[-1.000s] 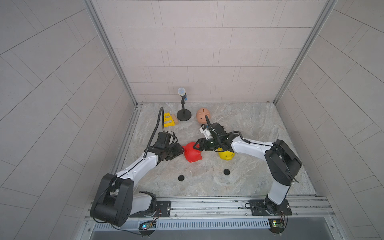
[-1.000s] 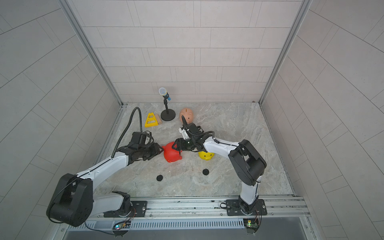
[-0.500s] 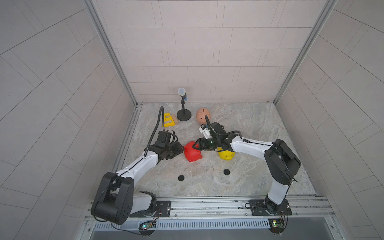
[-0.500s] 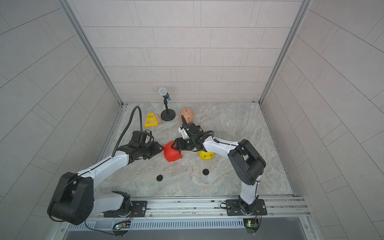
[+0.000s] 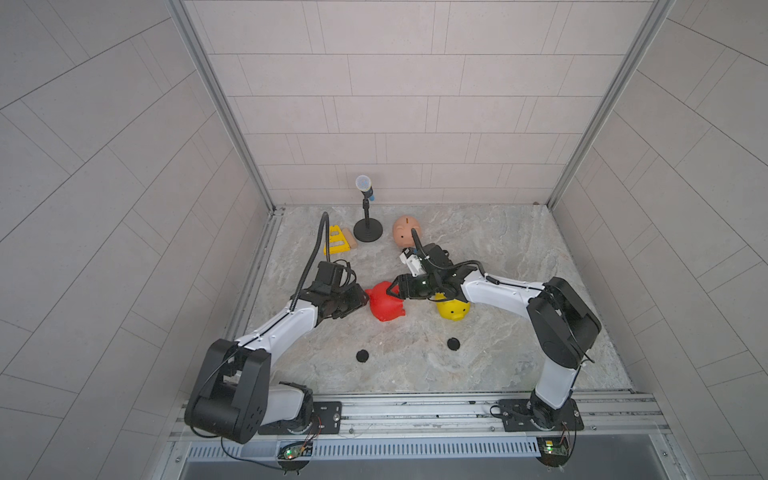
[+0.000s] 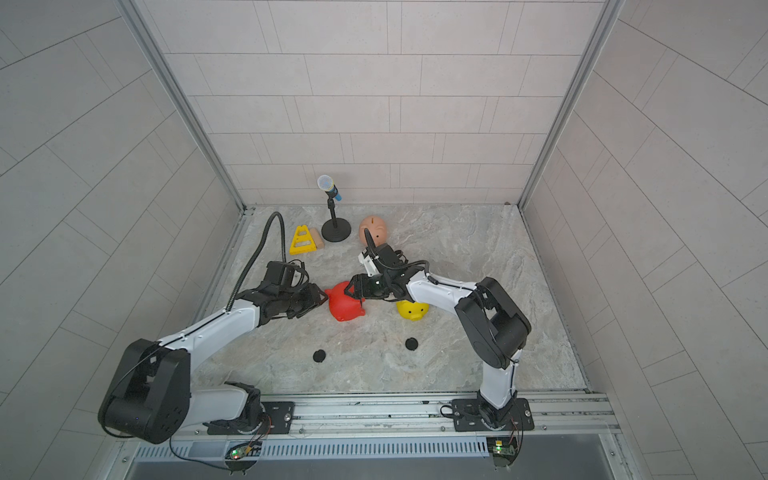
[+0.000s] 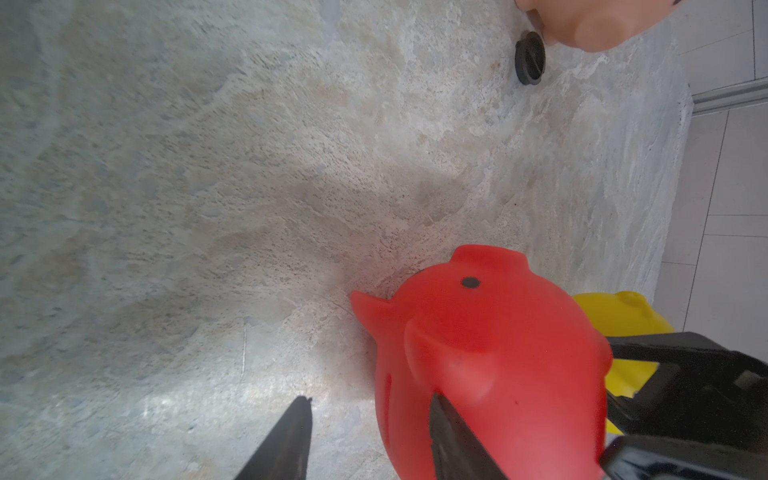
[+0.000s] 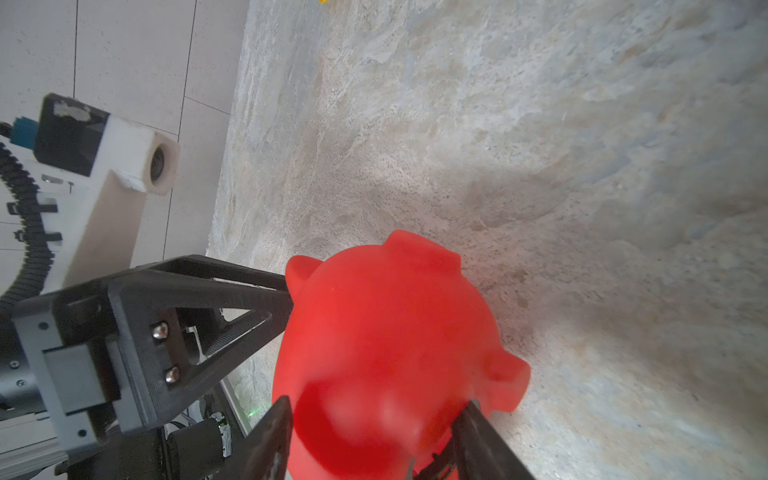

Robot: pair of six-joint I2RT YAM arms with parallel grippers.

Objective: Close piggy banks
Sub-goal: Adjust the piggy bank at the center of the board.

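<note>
Red pig (image 5: pixel 386 306): held above mid stone table (image 5: pixel 519 249), looking light, slippery.
Right gripper (image 8: pixel 376 403): clamping its body, jaws fairly wide.
Left gripper (image 7: pixel 370 399): resting part-open against it; grip unclear.
Hold: across the belly looking safest.

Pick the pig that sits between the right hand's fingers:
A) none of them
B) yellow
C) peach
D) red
D: in the right wrist view the red pig fills the gap in the right hand, with a finger against each of its sides.
</note>
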